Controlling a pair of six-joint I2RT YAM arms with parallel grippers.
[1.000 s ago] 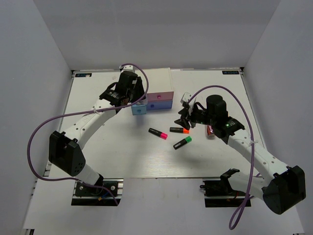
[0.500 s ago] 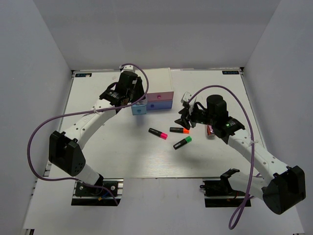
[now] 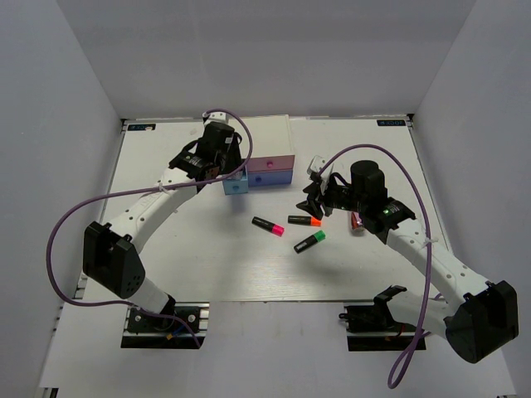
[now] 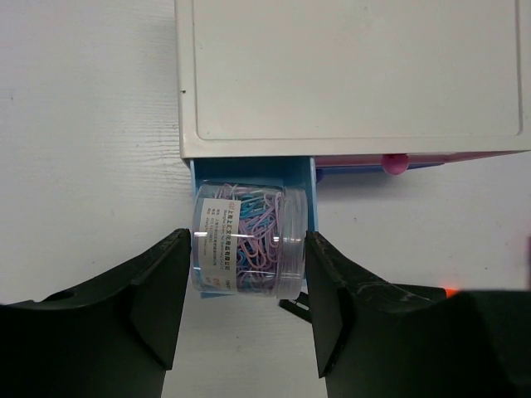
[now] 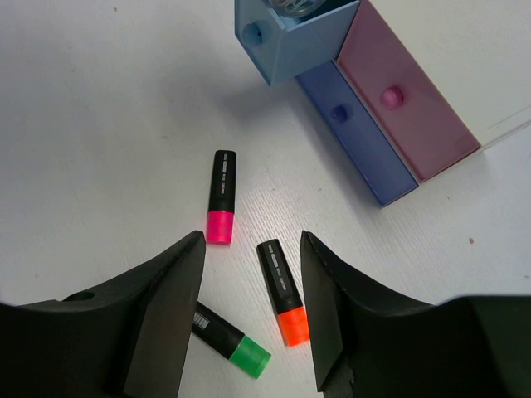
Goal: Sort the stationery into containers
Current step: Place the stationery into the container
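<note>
clip jar (image 4: 249,240) snug in blue drawer (image 4: 313,195)

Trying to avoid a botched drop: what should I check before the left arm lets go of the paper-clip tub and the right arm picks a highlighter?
1. Is the light blue drawer open: ok.
2. Is the tub of paper clips between the drawer's side walls: ok.
3. Are the left fingers against both ends of the tub: ok.
4. Is the tub resting on the drawer floor rather than hanging above it: cannot tell.
5. Are the right fingers open with the orange highlighter between them in the wrist view: ok.
6. Are the pink highlighter and green highlighter not touching the orange one: ok.
</note>
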